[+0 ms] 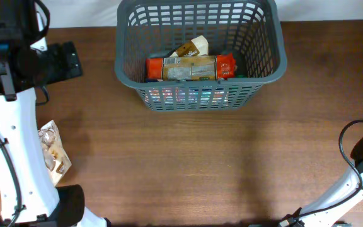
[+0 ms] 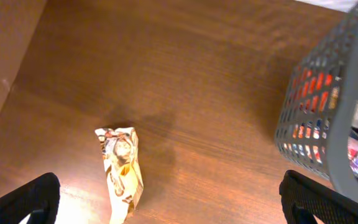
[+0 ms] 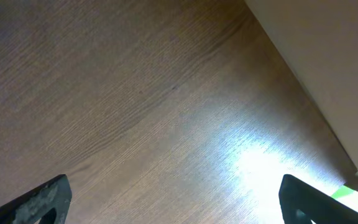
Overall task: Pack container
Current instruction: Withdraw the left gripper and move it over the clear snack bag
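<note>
The container [image 1: 197,84] stands at the far middle of the wooden table [image 1: 200,164], upright, its long side facing the near edge. It is a dark grey basket with slotted walls and a thick rolled rim. Inside it an orange packet [image 1: 191,67] with a pale label lies across the width, close to the near wall. A tan packet [image 1: 193,47] rests tilted just behind it. More coloured wrappers show through the slots of the near wall, too broken up to tell apart.

In the left wrist view the same container [image 2: 348,99] fills the right edge, red and blue wrappers visible through its lattice. A small crumpled snack packet [image 2: 122,171] lies flat on the bare wood, well apart from the basket. Overhead, this snack packet [image 1: 52,151] sits near the left edge of the table, beside the white left arm [image 1: 8,145].

The left gripper [image 2: 173,205] hangs above the table with its jaws spread wide, one dark finger in each lower corner of its view and nothing between them. The snack packet lies under the gap, nearer the left finger, untouched.

The right gripper [image 3: 182,202] is likewise spread wide and empty over bare wood near the table's edge, far from the container.
</note>
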